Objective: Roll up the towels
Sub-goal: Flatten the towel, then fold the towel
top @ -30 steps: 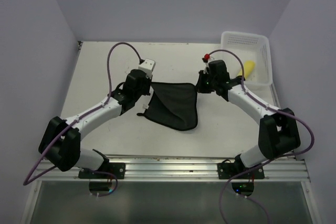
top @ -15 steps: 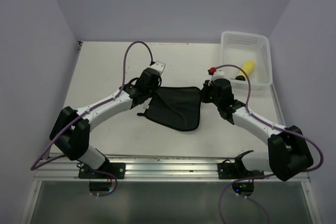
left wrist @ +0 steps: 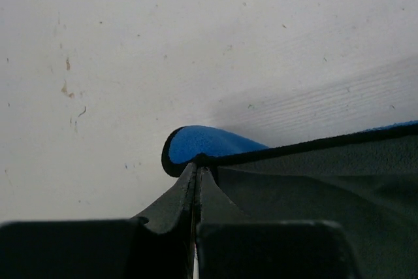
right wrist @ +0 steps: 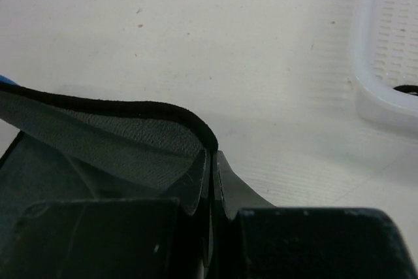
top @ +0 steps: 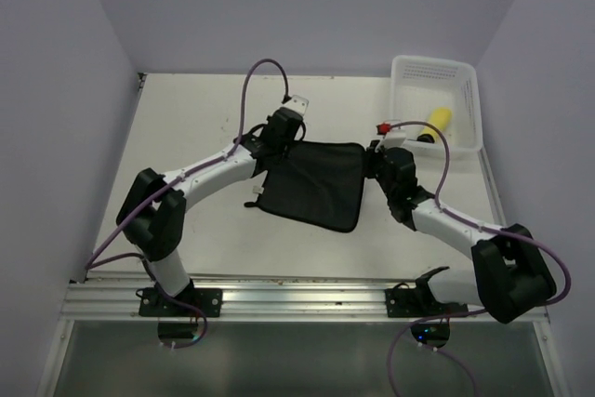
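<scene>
Since the frame one second back, both arms have swung toward 2 o'clock and carried the blue towel (top: 316, 185) with them. Its far edge is now drawn out nearly straight, and the cloth lies squarer on the table (top: 186, 127). The towel sits at mid-table, dark side up. We see the blue face best in the left wrist view, where the corner curls over. The left gripper (left wrist: 196, 173) is closed tight on the far corner at 10 o'clock, with the dark hem clamped between its fingers. The right gripper (right wrist: 212, 156) is likewise closed on the far corner at 2 o'clock, and the cloth arches up out of the pinch. We judge the towel to be light, limp and slightly grippy. It sags and folds wherever it is unsupported, so it should hold no shape unless kept under tension. The hemmed corners look like the best purchase, and both are already taken. For rolling we expect an even grip along one edge to matter, or the roll will skew. The white basket (top: 465, 76) stands at 1 o'clock, near the right arm's elbow sweep but apart from the cloth. The yellow towel (top: 438, 122) lies inside it. We see nothing lying on the table between the towel and the arm bases at 6 o'clock.
</scene>
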